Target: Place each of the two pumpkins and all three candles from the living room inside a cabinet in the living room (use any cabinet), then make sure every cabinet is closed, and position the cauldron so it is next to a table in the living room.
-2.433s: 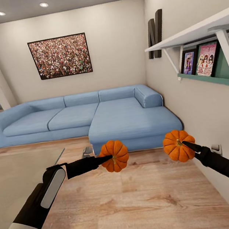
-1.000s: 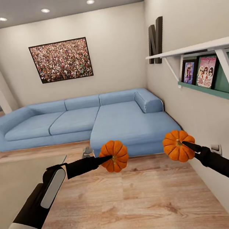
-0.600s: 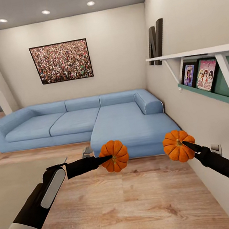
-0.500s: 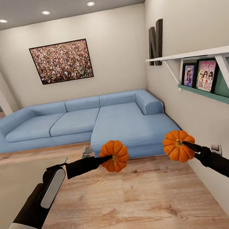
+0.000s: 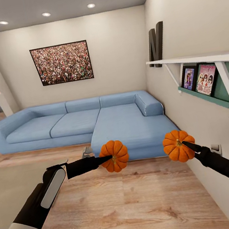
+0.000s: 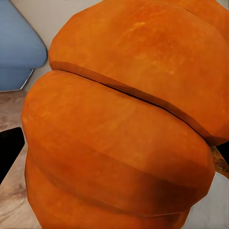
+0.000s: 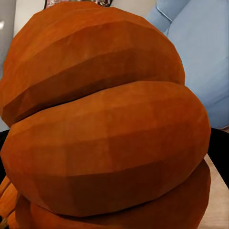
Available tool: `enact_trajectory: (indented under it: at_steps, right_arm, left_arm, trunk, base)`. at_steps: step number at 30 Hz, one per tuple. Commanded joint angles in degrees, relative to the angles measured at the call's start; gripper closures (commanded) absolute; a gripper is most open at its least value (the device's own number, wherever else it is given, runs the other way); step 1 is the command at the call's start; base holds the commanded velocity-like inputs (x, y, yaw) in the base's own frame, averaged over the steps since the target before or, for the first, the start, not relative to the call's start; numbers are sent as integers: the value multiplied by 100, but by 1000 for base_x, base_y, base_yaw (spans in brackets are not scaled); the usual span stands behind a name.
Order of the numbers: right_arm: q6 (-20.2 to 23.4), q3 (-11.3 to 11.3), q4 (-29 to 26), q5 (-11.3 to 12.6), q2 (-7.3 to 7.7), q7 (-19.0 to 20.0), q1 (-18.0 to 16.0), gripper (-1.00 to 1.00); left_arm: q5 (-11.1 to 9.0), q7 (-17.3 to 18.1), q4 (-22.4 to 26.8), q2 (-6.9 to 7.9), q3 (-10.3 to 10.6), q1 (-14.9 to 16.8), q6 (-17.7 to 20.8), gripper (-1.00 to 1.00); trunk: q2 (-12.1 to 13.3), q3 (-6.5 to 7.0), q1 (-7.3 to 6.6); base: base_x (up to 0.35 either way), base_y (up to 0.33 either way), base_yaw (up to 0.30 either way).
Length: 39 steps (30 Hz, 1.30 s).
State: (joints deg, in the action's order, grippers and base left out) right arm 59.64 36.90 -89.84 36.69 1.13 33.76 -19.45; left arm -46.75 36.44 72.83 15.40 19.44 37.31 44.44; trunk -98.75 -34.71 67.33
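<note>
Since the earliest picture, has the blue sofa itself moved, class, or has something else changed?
No. The sofa keeps its place under the wall picture and against the corner; both slid together in the head view, so the camera moved.

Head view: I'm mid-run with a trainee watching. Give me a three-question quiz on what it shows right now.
1. True or false: each gripper holds a pumpkin.
2. What stands ahead against the far wall? A) sofa B) bed C) fridge
3. Which pumpkin is nearer the wall shelf?

Key:
1. True: left gripper is shut on the left pumpkin, right gripper on the right pumpkin.
2. A, the blue sofa.
3. The right pumpkin; the shelf is on that side.
</note>
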Motion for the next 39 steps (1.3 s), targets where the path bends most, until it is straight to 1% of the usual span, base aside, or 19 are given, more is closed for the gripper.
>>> enact_trajectory:
  at_steps: [1,23,33,39]
  right_arm:
    - [36,11,1,-17,-1,61,-7,100]
    - [36,10,1,-24,1,52,-7,100]
    - [36,3,1,-25,1,52,-7,100]
    - [36,4,1,-24,13,52,-7,100]
  left_arm:
    - [-30,-11,0,4,7,5,32,100]
    - [-27,-5,-11,5,7,5,30,100]
    - [-29,-3,-7,7,7,5,30,100]
    - [-29,3,2,6,7,5,27,100]
  trunk:
    - [39,12,-23]
    - [921,409,-506]
    - [1322,621,-726]
    - [1322,644,-726]
  base:
    - [0,0,0]
    - [0,0,9]
    - [0,0,231]
    - [0,0,266]
